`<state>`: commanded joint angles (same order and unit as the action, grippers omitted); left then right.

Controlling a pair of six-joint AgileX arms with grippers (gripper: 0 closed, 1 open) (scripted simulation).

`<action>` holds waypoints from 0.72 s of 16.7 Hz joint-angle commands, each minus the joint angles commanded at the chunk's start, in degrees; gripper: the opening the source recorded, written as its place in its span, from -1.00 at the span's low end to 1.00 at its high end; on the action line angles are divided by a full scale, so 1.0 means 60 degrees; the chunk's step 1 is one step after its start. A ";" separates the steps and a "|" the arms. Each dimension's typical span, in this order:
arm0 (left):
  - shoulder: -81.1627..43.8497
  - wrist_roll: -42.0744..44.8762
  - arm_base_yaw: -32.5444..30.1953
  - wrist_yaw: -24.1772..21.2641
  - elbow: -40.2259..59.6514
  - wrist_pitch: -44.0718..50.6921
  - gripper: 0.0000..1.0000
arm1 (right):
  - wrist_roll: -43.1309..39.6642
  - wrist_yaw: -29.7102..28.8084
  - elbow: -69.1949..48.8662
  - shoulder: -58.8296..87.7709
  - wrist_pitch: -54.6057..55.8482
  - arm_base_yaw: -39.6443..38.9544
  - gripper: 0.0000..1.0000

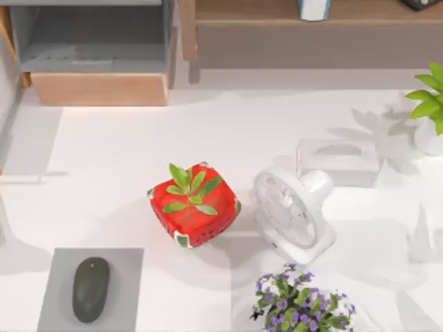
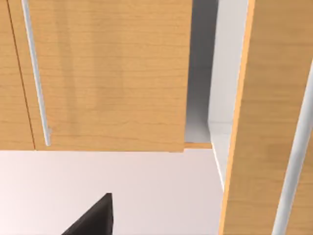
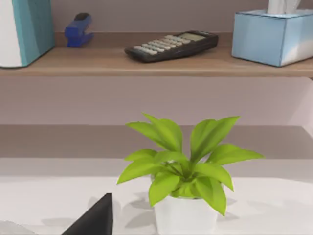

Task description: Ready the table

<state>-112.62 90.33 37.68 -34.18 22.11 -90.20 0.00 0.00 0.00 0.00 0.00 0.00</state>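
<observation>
The white table (image 1: 104, 166) spreads across the top view. At its middle stands a red watermelon-patterned pot with a succulent (image 1: 194, 205), and a white desk fan (image 1: 291, 214) is beside it on the right. A dark edge of my left gripper (image 2: 93, 220) hangs over the table (image 2: 156, 181) in front of a light-wood cabinet door (image 2: 107, 73). A dark edge of my right gripper (image 3: 95, 220) shows near a leafy green plant in a white pot (image 3: 183, 181) at the table's right edge (image 1: 430, 111).
A dark mouse (image 1: 91, 289) lies on a grey pad (image 1: 121, 266) at front left. Purple flowers (image 1: 301, 304) stand at the front, with a pale tissue box (image 1: 338, 160) behind the fan. An open drawer (image 1: 97, 55) is at back left. The shelf holds a calculator (image 3: 171, 45), stapler (image 3: 78, 30) and blue tissue box (image 3: 271, 36).
</observation>
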 joint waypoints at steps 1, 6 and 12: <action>-0.0087 0.0115 0.0005 -0.0036 0.0011 -0.0038 1.00 | 0.0000 0.0000 0.0000 0.0000 0.0000 0.0000 1.00; -0.0087 0.0115 0.0005 -0.0036 0.0011 -0.0038 1.00 | 0.0000 0.0000 0.0000 0.0000 0.0000 0.0000 1.00; -0.0329 0.0110 -0.0376 0.0341 0.0661 0.0360 1.00 | 0.0000 0.0000 0.0000 0.0000 0.0000 0.0000 1.00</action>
<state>-114.60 90.99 35.43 -32.13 26.07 -88.04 0.00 0.00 0.00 0.00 0.00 0.00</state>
